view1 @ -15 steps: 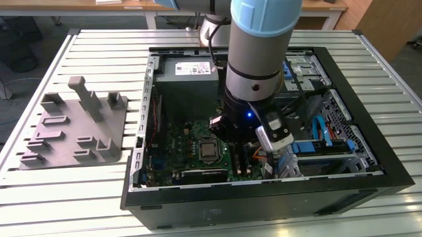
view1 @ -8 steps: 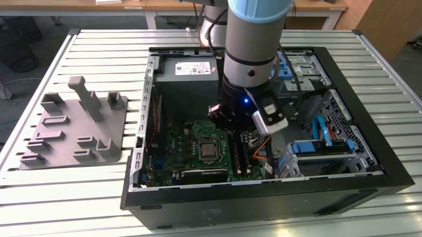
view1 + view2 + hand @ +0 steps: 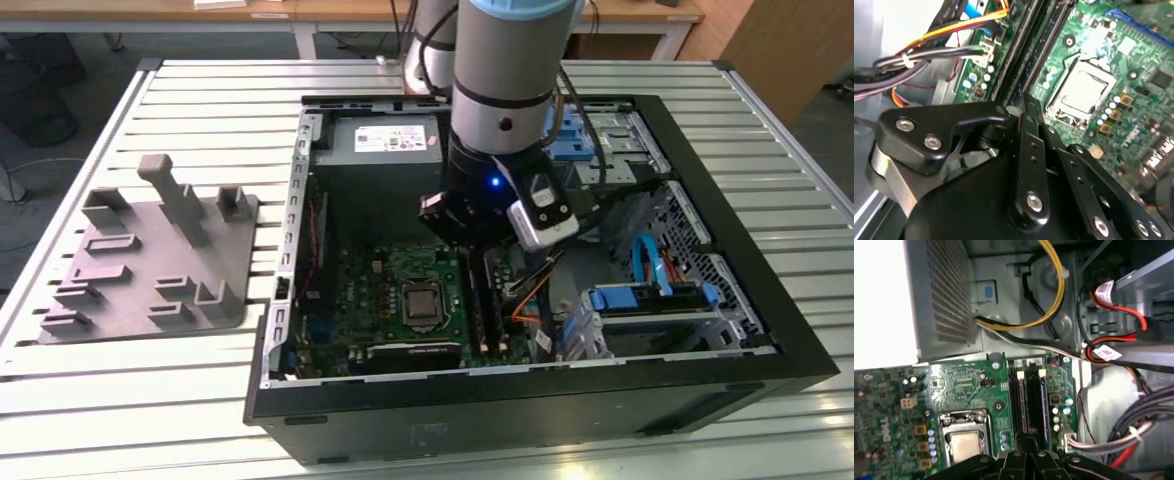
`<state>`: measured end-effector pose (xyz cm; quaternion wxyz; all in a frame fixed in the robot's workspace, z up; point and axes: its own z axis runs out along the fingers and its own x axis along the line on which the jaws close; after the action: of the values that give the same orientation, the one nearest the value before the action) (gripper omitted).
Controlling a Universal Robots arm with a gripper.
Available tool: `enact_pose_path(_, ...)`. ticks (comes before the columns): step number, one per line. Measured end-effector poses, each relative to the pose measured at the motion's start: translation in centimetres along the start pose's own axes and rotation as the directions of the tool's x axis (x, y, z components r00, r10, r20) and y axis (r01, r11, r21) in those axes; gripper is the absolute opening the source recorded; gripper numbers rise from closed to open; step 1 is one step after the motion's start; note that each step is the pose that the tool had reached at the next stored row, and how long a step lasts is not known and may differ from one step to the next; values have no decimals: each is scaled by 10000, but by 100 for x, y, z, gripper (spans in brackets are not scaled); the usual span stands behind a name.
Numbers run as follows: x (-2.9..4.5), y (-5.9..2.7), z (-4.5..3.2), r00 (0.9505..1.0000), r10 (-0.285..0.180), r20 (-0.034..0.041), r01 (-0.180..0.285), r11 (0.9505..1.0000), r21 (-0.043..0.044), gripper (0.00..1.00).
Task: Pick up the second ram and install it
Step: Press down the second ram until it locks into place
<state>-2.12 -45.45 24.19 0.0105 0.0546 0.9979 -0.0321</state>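
Black gripper linkage fills the near part of the second wrist view, its arms and silver screws converging down toward the memory slots on the green motherboard; the fingertips are pinched together, but I cannot tell whether anything is between them. In the first wrist view the same gripper sits right over the near end of the slots, which run as long black channels with pale latches at their far end. One slot appears to carry a stick with a bluish edge, possibly the second ram, but I cannot make that out for sure. Just beside the slots lies the processor socket with its metal frame and silver lid. Behind the board stands the grey perforated power supply, with yellow and black cables looping away from it, and red cables farther off. From the exterior view, the arm reaches down into the open black computer case lying on the slatted white table, the gripper low over the motherboard. A grey holder tray rests on the table on the exterior view's left, close beside the case.
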Motion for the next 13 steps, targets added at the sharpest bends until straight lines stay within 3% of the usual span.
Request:
enact_pose_path(6, -6, -17, -268, 10000, 1, 3, -1, 10000, 0, 10)
enact_pose_path(13, -7, -19, -299, 10000, 1, 3, -1, 10000, 1, 10)
